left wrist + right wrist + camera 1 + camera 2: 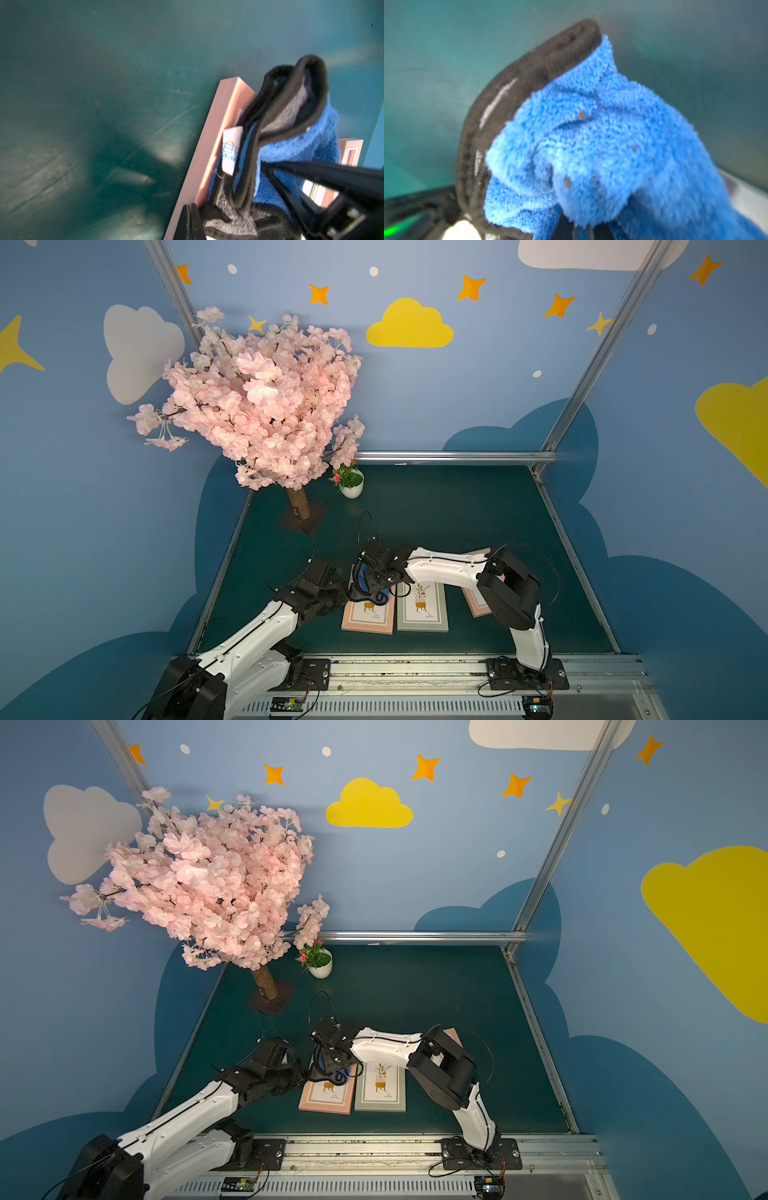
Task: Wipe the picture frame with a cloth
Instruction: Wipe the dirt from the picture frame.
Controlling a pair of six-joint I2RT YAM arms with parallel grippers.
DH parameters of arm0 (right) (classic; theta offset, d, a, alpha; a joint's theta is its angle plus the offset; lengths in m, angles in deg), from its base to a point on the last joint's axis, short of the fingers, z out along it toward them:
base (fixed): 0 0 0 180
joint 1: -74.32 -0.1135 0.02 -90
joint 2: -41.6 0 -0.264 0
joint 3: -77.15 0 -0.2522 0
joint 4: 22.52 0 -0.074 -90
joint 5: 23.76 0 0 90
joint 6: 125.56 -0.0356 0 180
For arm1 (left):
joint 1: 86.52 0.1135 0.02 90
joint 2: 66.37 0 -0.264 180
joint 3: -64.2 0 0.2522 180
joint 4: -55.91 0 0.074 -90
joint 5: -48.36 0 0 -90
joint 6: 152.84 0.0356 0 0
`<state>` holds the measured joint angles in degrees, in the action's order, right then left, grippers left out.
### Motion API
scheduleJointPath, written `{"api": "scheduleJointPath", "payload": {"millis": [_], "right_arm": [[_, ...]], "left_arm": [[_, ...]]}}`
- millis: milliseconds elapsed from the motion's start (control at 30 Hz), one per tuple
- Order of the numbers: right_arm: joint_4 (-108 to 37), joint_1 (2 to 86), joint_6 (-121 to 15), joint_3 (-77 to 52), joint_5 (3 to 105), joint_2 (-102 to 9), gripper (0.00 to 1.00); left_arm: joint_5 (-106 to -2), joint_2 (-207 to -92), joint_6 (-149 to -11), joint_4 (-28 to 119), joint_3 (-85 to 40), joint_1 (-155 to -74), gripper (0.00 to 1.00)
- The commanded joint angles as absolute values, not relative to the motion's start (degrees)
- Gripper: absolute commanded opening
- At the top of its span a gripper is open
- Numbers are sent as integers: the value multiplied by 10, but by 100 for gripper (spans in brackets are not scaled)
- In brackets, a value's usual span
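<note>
Seemingly mid-wipe: the right gripper pinches the cloth onto the upper end of the picture frame; its lower half is probably left to wipe. Beside it sits the left gripper, pressed together.

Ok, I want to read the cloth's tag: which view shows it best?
Left wrist view: the white tag is close, its blue print visible. The right wrist view shows mostly the cloth's blue pile; in both top views it's too small.
</note>
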<state>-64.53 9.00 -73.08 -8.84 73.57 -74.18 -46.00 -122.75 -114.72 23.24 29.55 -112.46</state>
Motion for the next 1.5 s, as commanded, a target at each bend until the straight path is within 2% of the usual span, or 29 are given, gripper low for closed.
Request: {"api": "scheduleJointPath", "payload": {"millis": [0,267,533,800,1467], "right_arm": [[-754,56,-749,-139,751,-739,0],[-803,-20,-787,-150,769,-687,0],[-785,-40,-830,-207,762,-643,0],[-753,-13,-805,-191,748,-697,0],[-720,126,-694,-88,761,-790,0]], "left_arm": [[-465,-1253,-1142,134,335,-1129,3],[-464,-1265,-1138,129,327,-1129,3],[-463,-1258,-1139,126,329,-1129,5],[-465,-1256,-1140,126,331,-1130,5],[-466,-1237,-1148,125,340,-1130,5]]}}
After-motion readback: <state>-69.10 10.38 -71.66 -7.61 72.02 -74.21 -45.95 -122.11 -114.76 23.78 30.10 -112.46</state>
